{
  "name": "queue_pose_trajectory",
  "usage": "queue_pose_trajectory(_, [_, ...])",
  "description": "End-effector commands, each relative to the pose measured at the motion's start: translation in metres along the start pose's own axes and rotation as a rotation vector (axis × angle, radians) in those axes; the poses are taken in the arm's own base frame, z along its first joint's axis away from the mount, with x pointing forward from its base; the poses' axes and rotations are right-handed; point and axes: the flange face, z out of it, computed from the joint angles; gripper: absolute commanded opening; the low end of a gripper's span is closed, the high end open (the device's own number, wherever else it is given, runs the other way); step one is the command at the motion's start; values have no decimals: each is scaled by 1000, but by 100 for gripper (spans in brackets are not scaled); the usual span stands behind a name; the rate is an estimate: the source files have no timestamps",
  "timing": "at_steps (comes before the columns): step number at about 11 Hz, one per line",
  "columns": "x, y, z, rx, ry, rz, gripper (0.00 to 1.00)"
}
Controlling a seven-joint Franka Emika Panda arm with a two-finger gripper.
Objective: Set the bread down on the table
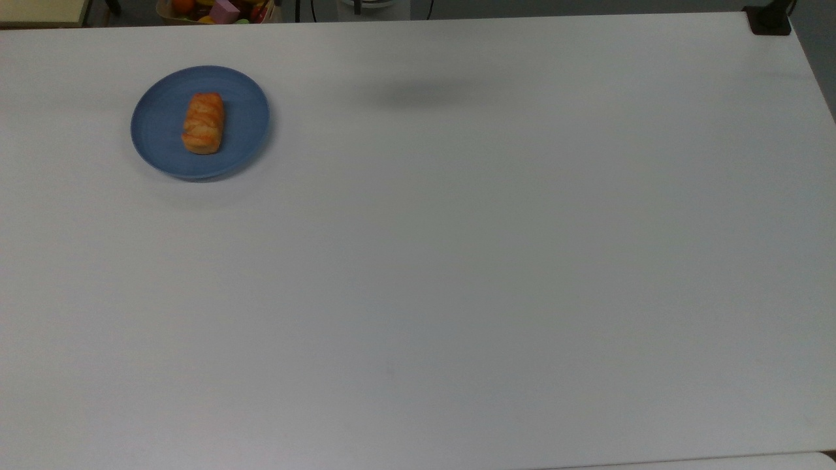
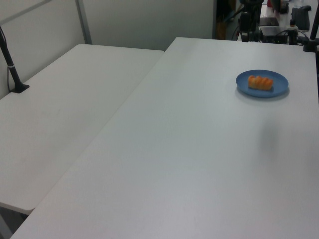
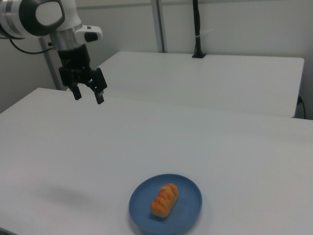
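Right view, near to far: braided, glazed bread roll (image 3: pixel 164 200) lying on a round, smooth blue plate (image 3: pixel 188 213); matte white counter (image 3: pixel 220 147); black two-finger end effector (image 3: pixel 88 97), fingers spread and empty, suspended well apart above the counter.

A second white table (image 2: pixel 60 114) adjoins the main one, backed by pale partition walls (image 3: pixel 234 24) and a black clamped pole (image 3: pixel 196 29).

Gripper (image 3: pixel 88 95) pointing down (fingers spread, nothing held).
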Motion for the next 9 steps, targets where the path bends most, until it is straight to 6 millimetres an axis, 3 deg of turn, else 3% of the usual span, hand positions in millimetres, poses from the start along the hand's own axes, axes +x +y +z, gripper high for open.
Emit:
queue_pose_trajectory(1, [-4, -2, -2, -5, -5, 5, 100])
queue_pose_trajectory(6, [-3, 3, 0, -10, -10, -23, 100])
queue_pose_trajectory(9, [1, 48, 6, -16, -11, -80, 100])
